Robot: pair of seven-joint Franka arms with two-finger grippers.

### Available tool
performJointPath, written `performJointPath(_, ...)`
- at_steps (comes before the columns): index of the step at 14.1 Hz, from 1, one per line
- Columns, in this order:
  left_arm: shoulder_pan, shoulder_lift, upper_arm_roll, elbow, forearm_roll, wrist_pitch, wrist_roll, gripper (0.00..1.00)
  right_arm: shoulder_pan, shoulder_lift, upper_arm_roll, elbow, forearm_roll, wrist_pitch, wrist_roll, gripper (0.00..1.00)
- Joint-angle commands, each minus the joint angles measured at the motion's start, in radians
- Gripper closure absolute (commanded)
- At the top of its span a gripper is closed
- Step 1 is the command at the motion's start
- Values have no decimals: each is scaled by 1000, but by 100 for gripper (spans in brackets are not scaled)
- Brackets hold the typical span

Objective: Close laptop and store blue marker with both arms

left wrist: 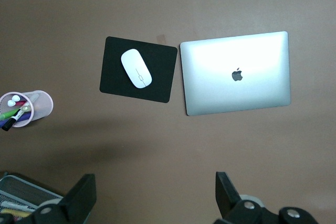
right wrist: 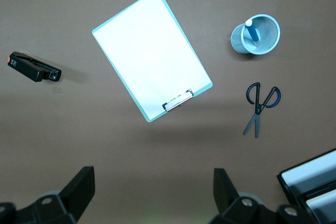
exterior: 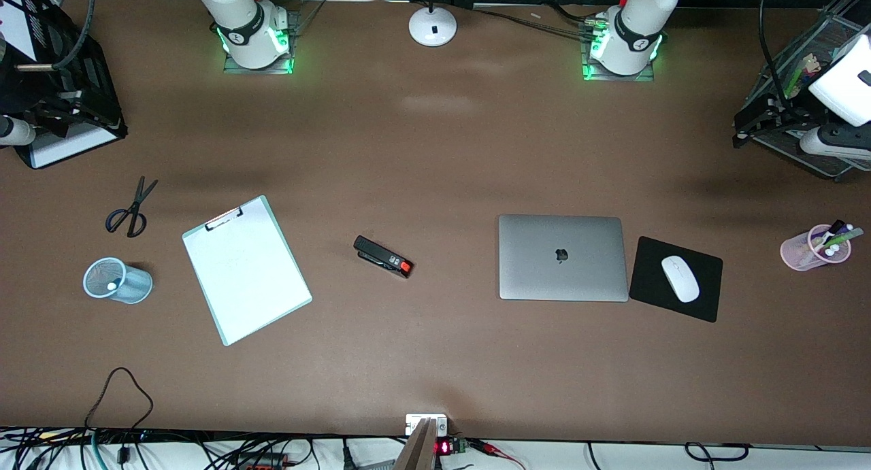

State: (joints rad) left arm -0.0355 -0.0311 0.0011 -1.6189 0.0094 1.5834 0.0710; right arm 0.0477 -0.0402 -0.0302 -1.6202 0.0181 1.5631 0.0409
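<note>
You have the flat, matte silver laptop (exterior: pixel 563 257) lying shut on the brown table, just beside the black mouse pad (exterior: pixel 701 298). The slim blue marker (right wrist: pixel 252 31) stands in the round blue mesh cup (right wrist: pixel 269 31) near the scissors (right wrist: pixel 258 107), toward the right arm's end. Your left gripper (left wrist: pixel 155 195) hangs above the bare table near the laptop, your right gripper (right wrist: pixel 153 191) above the table by the rectangular clipboard (right wrist: pixel 151 53); both have fingers spread wide, holding nothing.

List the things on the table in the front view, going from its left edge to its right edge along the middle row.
blue cup → scissors → clipboard → stapler → laptop → mouse pad → mouse → pink cup
</note>
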Motion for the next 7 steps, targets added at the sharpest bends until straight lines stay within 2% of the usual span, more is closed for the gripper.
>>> performJointPath(1,-1,14,2,33,9,-20,-7,0,-8,-17,1,-6,3,8,-18,0)
performJointPath(7,-1,14,2,33,7,-20,-8,0,-8,-9,1,2,3,9,-15,0)
